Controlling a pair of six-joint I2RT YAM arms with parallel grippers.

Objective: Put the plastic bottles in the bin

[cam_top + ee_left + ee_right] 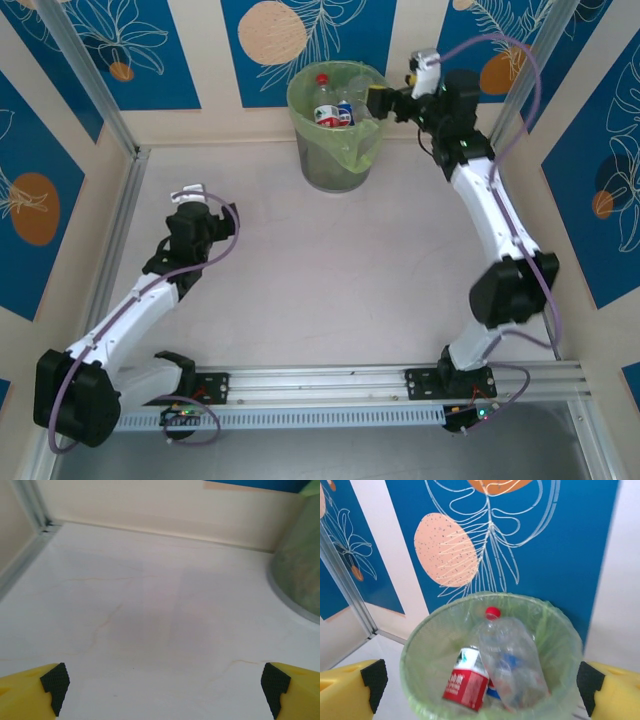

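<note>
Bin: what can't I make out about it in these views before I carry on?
Bottle count: in the right wrist view a clear bottle and a red-labelled bottle cover whatever lies lower in the bin.
Blue patch behind the clear bottle: blurred, cannot tell what it is.
Top view: bottles too small to count.
Left wrist view: bin cut off by the right edge, its wall hides the inside.

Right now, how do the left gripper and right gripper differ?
The left gripper hangs over bare table, left of the bin; the right gripper is raised at the bin's right rim. The left one faces table and wall; the right looks down onto bottles in the bin. Both are open and empty.
</note>
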